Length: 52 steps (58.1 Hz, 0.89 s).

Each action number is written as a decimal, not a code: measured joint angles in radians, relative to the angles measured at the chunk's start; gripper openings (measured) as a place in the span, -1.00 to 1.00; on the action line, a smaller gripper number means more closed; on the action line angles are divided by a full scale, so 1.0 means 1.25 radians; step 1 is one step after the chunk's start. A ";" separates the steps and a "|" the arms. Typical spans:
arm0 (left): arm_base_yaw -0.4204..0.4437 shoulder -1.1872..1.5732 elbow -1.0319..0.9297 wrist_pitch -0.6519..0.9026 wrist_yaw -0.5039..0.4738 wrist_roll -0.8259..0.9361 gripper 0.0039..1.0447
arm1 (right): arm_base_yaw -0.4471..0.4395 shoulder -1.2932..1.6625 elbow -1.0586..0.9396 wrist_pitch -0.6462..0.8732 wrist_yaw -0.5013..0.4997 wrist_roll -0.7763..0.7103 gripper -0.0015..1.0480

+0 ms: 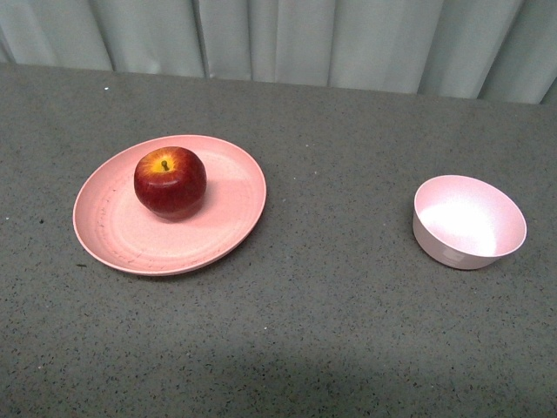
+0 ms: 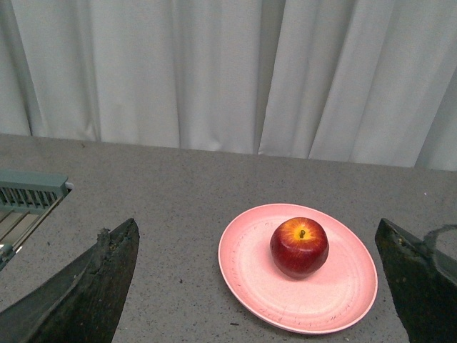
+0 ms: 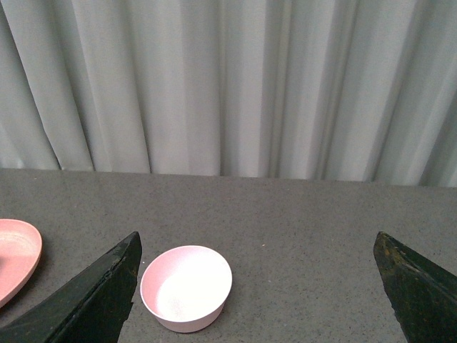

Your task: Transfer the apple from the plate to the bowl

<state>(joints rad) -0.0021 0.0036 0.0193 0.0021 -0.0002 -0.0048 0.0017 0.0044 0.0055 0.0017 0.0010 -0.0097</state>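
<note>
The dark-red apple (image 1: pixel 170 181) rests stem-up on the far half of the salmon-pink plate (image 1: pixel 117 248), at the left of the grey speckled table (image 1: pixel 331 322). The small pale pink bowl (image 1: pixel 452 248) stands well apart to the right, upright, in front of a pale curtain (image 1: pixel 305 39). In the wrist views the left gripper (image 2: pixel 255 227) and the right gripper (image 3: pixel 255 239) both show dark fingers spread wide and clasping nothing, the former framing apple and plate, the latter facing the bowl.
</note>
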 joint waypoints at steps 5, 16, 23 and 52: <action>0.000 0.000 0.000 0.000 0.000 0.000 0.88 | 0.010 0.009 0.004 -0.016 0.035 -0.017 0.82; 0.000 0.000 0.000 0.000 0.000 0.000 0.88 | 0.064 0.382 0.060 0.164 0.102 -0.149 0.82; 0.000 0.000 0.000 0.000 0.000 0.000 0.88 | 0.074 0.630 0.138 0.276 0.063 -0.152 0.82; 0.000 0.000 0.000 0.000 0.000 0.000 0.88 | 0.183 1.330 0.492 0.168 0.003 -0.198 0.82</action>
<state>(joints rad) -0.0021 0.0036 0.0193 0.0021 -0.0002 -0.0048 0.2310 1.6672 0.6205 0.2111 0.0044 -0.2573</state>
